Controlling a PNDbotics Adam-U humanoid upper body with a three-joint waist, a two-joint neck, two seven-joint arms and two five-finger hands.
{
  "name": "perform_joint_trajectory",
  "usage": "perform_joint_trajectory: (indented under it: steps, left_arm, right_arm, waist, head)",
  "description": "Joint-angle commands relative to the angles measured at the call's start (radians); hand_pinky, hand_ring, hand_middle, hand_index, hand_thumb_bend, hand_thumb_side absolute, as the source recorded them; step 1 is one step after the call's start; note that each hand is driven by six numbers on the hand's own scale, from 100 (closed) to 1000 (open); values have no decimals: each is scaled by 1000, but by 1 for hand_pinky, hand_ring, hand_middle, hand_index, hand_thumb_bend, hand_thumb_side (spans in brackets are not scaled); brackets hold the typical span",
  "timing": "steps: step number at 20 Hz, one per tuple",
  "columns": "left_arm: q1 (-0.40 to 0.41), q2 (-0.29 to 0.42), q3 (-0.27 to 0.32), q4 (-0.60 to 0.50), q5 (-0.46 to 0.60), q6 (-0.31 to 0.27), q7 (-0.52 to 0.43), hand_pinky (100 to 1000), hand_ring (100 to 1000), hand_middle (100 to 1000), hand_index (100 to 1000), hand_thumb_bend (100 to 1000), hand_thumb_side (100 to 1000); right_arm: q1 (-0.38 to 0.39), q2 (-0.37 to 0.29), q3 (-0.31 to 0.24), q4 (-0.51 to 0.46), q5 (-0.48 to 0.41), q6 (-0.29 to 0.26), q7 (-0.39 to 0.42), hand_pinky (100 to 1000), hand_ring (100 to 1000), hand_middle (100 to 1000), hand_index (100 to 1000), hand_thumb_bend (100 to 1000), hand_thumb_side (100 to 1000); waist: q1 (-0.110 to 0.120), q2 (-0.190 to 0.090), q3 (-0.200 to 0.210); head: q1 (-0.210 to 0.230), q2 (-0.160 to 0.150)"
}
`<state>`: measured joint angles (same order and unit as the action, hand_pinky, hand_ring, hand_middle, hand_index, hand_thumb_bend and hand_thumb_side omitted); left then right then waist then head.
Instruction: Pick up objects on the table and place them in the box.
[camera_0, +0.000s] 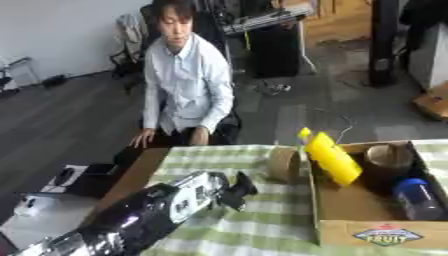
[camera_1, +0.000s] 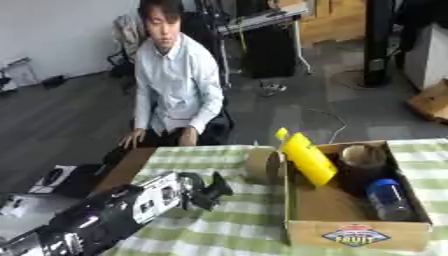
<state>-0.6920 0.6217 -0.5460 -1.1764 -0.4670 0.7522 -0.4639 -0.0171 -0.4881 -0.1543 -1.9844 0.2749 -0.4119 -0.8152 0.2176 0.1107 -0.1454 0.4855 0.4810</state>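
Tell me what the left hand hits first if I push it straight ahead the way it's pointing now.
Probably the tape roll standing on edge just outside the cardboard box. The left hand points up and right toward it, with checked cloth between. Depth is unclear, so it might pass beside it.

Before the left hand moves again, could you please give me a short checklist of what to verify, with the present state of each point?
1. Left hand holds nothing: ok; it shows nothing in it, above the checked tablecloth.
2. Something is still left to pick: ok; a brown tape roll stands on edge beside the box's left wall.
3. Path from hand to roll is free: ok; only cloth lies between.
4. Box has room: ok; bare floor shows in its near left part.
5. Yellow bottle is settled: not ok; it leans over the left wall.
6. Right hand is out of the way: cannot tell; it is not in view.
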Motion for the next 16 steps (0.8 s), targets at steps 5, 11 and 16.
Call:
perform_joint_trajectory:
  steps: [5, 11, 16]
  left_arm:
    - [-13, 74, 42, -69, 7, 114, -76, 602, 482, 294, 530, 100, 595]
    - [-21, 96, 66, -112, -10, 123, -80, 590, 466, 283, 525, 100, 578]
    - [-36, 106, 85, -154, -31, 125, -90, 587, 461, 279, 522, 100, 570]
  right_arm:
    - [-5, -18, -10, -16, 9, -53, -60, 890, 973, 817, 851, 100, 1000]
    - [-4, -20, -12, -16, 10, -54, -68, 890, 972, 815, 850, 100, 1000]
    - [-4, -22, -13, -16, 11, -53, -72, 890, 971, 815, 850, 100, 1000]
  waist:
    - [-10, -13, 3]
    - [-9, -13, 5]
    - [-8, -14, 8]
  head:
    - [-3, -2]
    - [-5, 0]
    - [-7, 0]
